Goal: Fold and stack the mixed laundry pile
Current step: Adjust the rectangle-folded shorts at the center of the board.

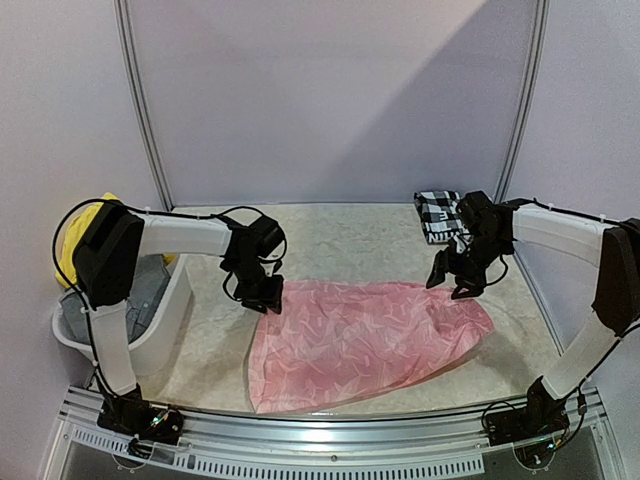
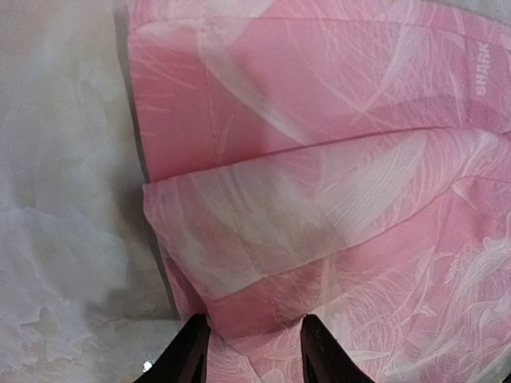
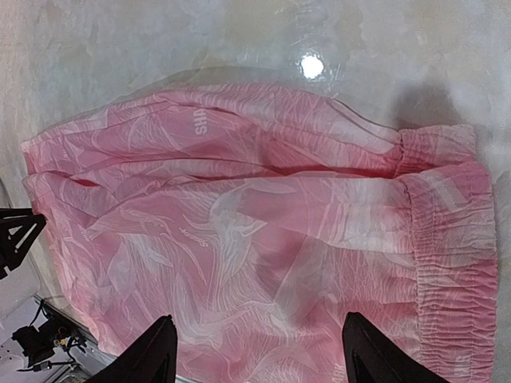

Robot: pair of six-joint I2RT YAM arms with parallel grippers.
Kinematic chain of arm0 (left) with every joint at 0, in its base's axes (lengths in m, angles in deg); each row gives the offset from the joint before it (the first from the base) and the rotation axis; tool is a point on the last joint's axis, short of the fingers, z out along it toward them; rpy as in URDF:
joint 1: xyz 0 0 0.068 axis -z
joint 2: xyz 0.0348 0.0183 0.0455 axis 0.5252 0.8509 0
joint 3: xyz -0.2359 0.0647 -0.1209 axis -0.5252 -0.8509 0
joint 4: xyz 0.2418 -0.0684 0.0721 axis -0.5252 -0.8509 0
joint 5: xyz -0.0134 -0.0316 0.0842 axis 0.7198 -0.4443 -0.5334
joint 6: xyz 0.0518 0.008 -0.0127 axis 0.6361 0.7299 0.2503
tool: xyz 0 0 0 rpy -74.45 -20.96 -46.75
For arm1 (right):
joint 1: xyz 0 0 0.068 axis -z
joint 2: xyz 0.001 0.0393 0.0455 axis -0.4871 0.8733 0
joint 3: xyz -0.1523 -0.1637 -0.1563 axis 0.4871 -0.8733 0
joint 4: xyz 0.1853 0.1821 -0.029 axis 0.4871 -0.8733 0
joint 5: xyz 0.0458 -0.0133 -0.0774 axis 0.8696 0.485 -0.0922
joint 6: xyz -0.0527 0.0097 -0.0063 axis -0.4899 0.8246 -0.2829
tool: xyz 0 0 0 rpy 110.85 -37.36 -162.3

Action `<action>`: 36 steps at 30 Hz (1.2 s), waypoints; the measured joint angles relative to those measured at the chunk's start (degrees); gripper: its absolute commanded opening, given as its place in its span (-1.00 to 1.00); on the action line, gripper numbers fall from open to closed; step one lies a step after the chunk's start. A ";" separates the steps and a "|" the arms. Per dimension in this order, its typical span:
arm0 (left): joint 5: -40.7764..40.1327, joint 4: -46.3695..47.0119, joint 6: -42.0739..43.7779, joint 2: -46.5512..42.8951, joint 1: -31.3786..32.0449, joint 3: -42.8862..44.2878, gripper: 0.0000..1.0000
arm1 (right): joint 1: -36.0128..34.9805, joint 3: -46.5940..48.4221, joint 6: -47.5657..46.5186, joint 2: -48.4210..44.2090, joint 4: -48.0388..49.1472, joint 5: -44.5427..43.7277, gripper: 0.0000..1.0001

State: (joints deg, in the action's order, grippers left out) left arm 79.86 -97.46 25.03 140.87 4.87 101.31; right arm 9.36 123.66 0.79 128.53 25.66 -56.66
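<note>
A thin pink lettered garment point(image 1: 360, 340) lies spread flat on the table's middle. My left gripper point(image 1: 262, 297) is low over its far left corner. In the left wrist view the gripper point(image 2: 254, 359) is partly open, and the pink fabric point(image 2: 319, 159) lies between the fingers point(image 2: 190, 355). My right gripper point(image 1: 455, 275) hovers above the garment's far right part. It is wide open and empty point(image 3: 257, 355) over the pink cloth point(image 3: 239, 231), with the elastic waistband point(image 3: 447, 239) to the right. A folded black-and-white checked shirt point(image 1: 437, 215) lies at the back right. A yellow garment point(image 1: 80, 240) and a grey one point(image 1: 145, 290) are in the basket.
A white plastic basket point(image 1: 172, 318) stands at the left edge of the table. Metal frame posts point(image 1: 140, 100) and pale walls close in the back and sides. The table's front rail point(image 1: 330, 435) runs just below the pink garment.
</note>
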 measured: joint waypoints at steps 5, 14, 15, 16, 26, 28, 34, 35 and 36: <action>-0.48 -0.20 -0.31 0.00 0.00 0.00 -0.23 | 0.00 0.00 -0.35 0.00 -0.46 0.00 0.43; 0.17 0.48 -0.83 0.00 0.02 0.00 -0.56 | 0.00 0.00 -0.39 0.00 -0.50 0.00 0.42; 0.22 0.52 -0.94 0.00 0.02 0.00 -0.75 | 0.00 0.00 -0.42 0.00 -0.50 0.00 0.42; 0.26 0.57 -0.94 0.00 0.04 0.02 -0.93 | 0.00 0.00 -0.44 0.00 -0.50 0.00 0.42; -0.68 -3.04 -0.72 -0.24 0.57 6.43 -1.00 | 0.00 0.00 -0.68 0.00 -0.98 -0.72 0.41; -1.16 -4.68 -0.33 -0.57 0.57 9.16 -1.00 | 0.00 0.00 -0.57 0.00 -1.20 -1.31 0.41; -2.36 -8.85 0.74 -1.07 0.31 19.17 -1.00 | 0.24 0.00 -0.07 -0.02 -2.14 -3.30 0.40; -2.60 -9.16 1.01 -1.20 0.22 20.52 -1.00 | 0.35 0.00 0.02 -0.02 -2.21 -3.50 0.40; -2.71 -9.27 1.18 -1.29 0.13 21.75 -1.00 | 0.48 0.00 0.11 -0.09 -2.25 -3.85 0.40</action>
State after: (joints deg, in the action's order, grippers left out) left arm 77.15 -106.73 26.21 139.58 5.00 123.05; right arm 9.84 123.66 0.90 128.44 23.41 -60.50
